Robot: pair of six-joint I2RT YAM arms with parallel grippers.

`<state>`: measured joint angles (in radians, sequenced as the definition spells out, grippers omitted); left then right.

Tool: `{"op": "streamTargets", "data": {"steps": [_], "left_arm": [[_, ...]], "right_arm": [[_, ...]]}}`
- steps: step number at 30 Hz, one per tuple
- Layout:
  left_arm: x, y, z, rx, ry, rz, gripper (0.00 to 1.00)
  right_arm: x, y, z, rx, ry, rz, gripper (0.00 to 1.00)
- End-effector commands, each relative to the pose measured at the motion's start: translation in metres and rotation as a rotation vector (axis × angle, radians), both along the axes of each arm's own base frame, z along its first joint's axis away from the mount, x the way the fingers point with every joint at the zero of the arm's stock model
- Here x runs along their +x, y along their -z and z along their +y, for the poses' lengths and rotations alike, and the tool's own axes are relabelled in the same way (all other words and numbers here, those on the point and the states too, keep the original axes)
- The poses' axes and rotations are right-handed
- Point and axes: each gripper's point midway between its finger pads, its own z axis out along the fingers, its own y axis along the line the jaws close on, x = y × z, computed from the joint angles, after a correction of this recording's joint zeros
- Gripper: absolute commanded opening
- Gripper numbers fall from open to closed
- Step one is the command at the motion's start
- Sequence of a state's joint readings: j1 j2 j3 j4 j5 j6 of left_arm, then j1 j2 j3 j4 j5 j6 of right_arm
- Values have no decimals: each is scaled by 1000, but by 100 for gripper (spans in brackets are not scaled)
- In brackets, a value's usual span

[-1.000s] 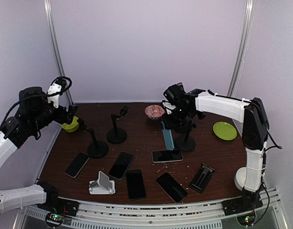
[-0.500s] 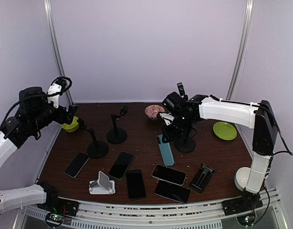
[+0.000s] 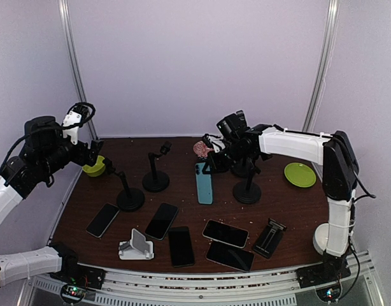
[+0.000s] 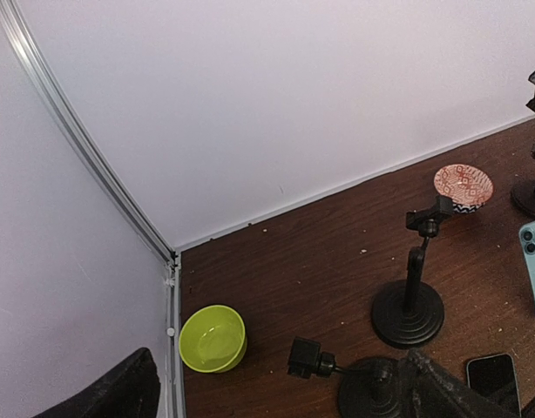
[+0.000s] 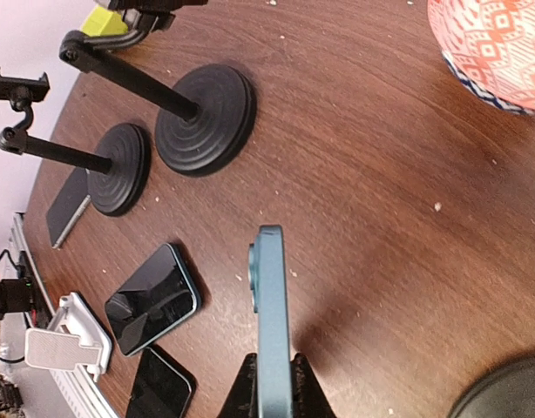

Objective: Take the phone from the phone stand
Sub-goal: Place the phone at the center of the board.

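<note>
Right gripper (image 3: 214, 160): clamped on the blue phone's end | phone (image 3: 204, 183): off its stand (image 3: 247, 191), held upright just left of it | advice: lower slowly to bare table (image 3: 183, 171), avoiding the other phones (image 3: 225, 233), then release.

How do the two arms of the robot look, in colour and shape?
Both the left arm and the right arm have smooth white shells between bulky black joints. A black cable loops above the left arm's wrist. The left tool and right tool are black.
</note>
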<state>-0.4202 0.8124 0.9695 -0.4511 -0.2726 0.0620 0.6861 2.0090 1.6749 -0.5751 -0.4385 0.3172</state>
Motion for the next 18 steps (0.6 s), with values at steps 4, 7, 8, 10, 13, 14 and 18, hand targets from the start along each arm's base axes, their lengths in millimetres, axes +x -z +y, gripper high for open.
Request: {"op": "streamTargets", "data": {"steps": [4,7,8,10,13,14,18], "left_arm": [[0,-1,1,5,2,-13,97],[0,-1,1,7,2,-14,97],[-1,-2,1,6,1,-17,97],[-1,-2,1,6,1,-16,97],[-1,-2,1,6,0,-18,97],[-1,-2,2,7,-1,-17,97],[0,-1,1,12,-2,-13,97]], "right_arm": [[3,-3,31,203,-131,12,0],[3,6,33,220,-150,34,0],[3,10,32,220,-150,50,0],[2,18,30,223,-147,85,0],[2,29,25,214,-122,122,2],[2,34,23,201,-111,131,3],[6,48,13,150,-71,146,9]]}}
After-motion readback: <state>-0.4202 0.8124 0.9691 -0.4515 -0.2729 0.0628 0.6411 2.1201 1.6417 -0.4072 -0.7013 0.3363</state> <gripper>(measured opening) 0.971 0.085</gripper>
